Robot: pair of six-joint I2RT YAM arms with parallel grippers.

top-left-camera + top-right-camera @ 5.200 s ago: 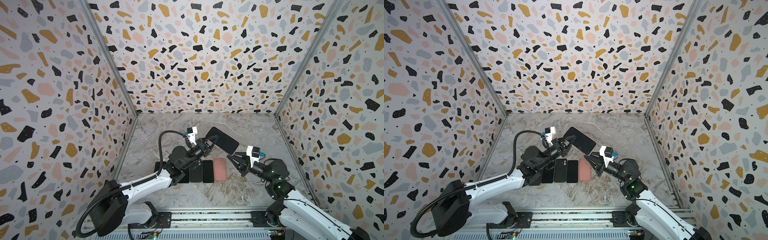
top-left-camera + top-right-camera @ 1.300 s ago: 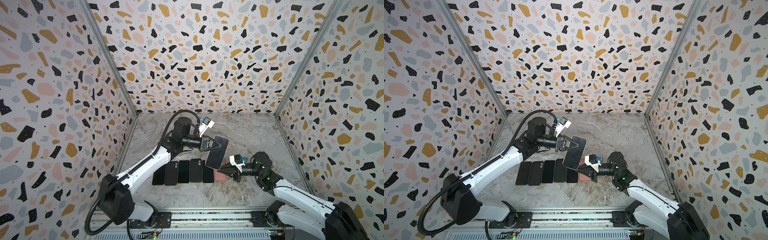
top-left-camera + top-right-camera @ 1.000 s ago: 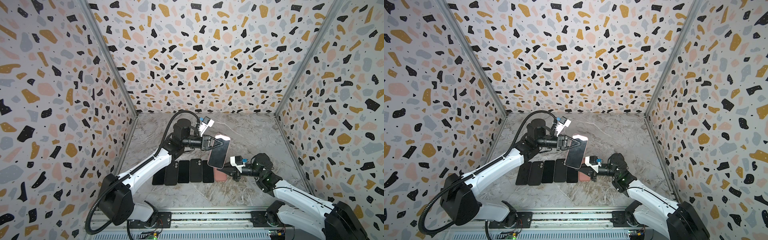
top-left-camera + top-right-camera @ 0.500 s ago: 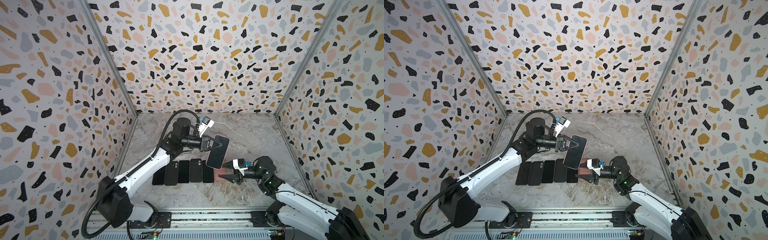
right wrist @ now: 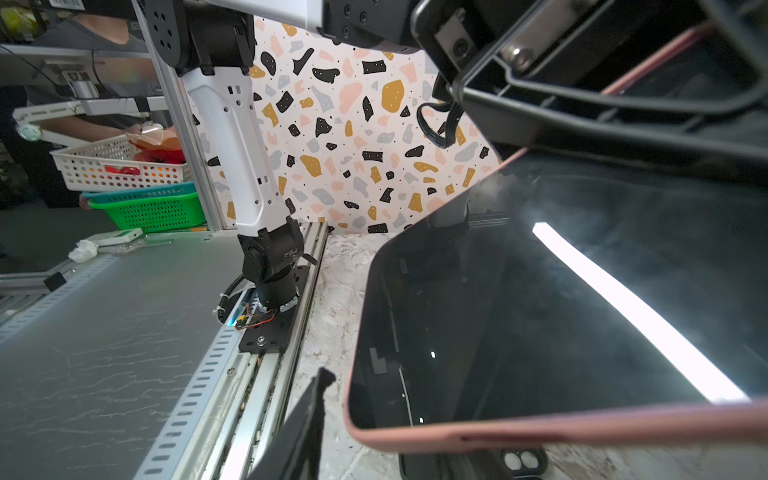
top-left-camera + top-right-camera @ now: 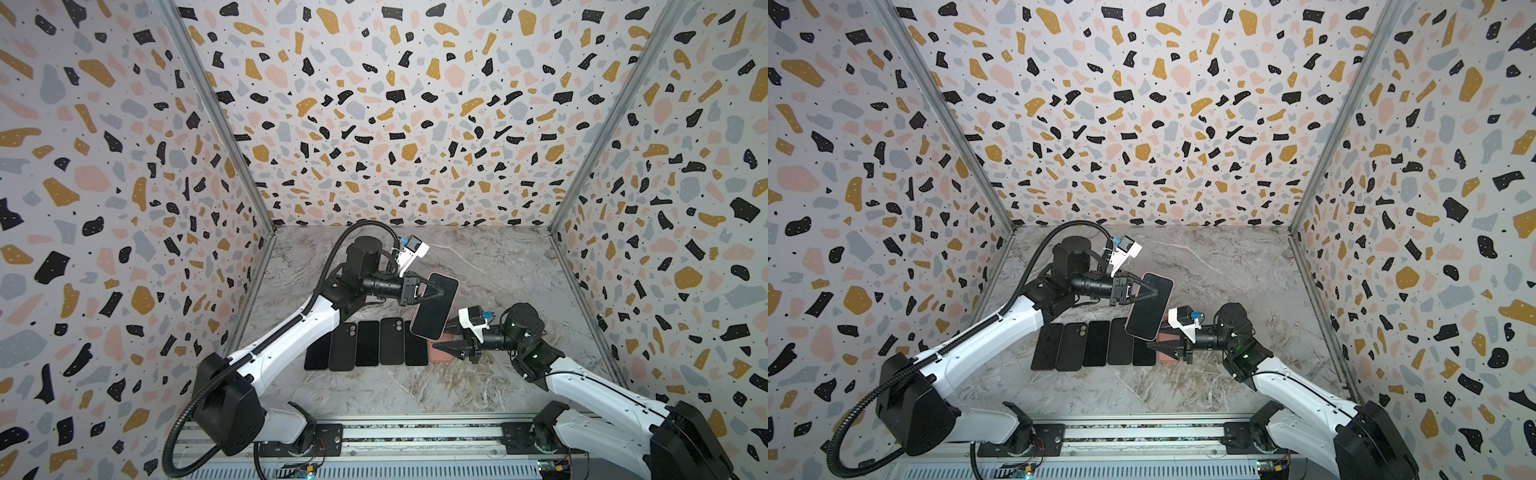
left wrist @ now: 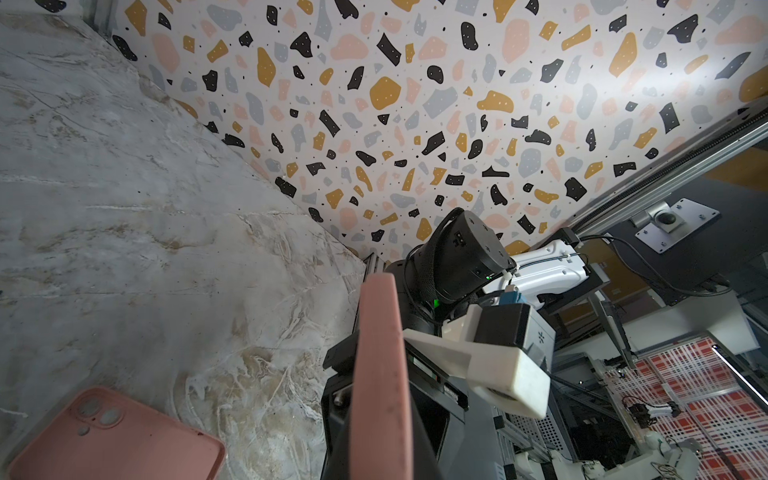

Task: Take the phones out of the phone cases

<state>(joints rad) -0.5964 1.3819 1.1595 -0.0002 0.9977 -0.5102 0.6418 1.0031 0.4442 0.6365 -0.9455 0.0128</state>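
1. Row: five black phones point(image 6: 368, 343) lie flat and side by side on the near-left of the table point(image 6: 498, 266). They are probably parked there to keep the working zone on the right free.

2. Left gripper point(image 6: 438, 291): it reaches in from the left, above the row. The jaws are fully closed on one long edge of the phone point(image 6: 434, 307), pinching the screen and the case back together.

3. Phone: it sits fully in its pink case point(image 7: 378, 374). It hangs clear of the table over the right end of the row, tilted, with its free short end lowest. This hold likely fixes the unit in the air so that the rim can be reached from below.

4. Second case point(image 6: 439, 354): also pink, it lies back up just right of the row and partly under the held phone. Whether it contains a phone cannot be told.

5. Right gripper point(image 6: 446, 338): it sits low, pointing left at the phone's lower end. The jaws are partly apart with nothing between them. One finger point(image 5: 307, 428) sits just beside the case corner, and contact cannot be confirmed. It is probably staged to peel the rim off that corner.

6. Status: removal has not begun. Caution: a one-edge pinch may let the phone pivot when the rim is pulled
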